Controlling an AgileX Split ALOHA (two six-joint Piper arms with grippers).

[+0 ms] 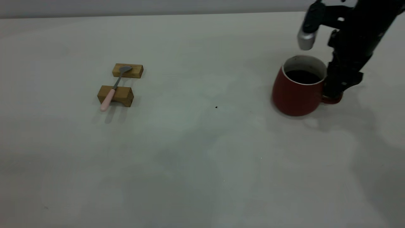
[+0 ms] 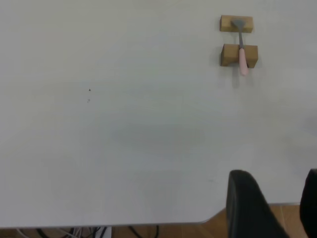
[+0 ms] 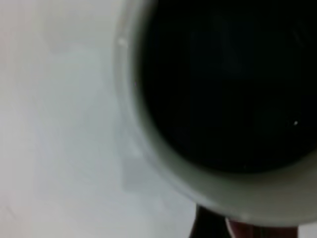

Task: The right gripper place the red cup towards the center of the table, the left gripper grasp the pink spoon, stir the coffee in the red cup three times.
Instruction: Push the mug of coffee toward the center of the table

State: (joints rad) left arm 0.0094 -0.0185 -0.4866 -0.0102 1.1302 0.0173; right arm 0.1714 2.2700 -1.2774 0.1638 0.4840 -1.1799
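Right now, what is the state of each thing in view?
Cup: upright on the table, right side.
Coffee: inside the cup.
Spoon: resting across two blocks.
Right gripper: at the cup's handle.
Left gripper: over the table edge, holding nothing.

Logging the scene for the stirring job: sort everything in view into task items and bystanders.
Job items: red cup with coffee, right gripper at its handle; pink spoon; table; left gripper, parked off the table edge.

Lying about: two wooden blocks propping the spoon; a dark speck.

Two wooden blocks (image 1: pixel 127 70), close together
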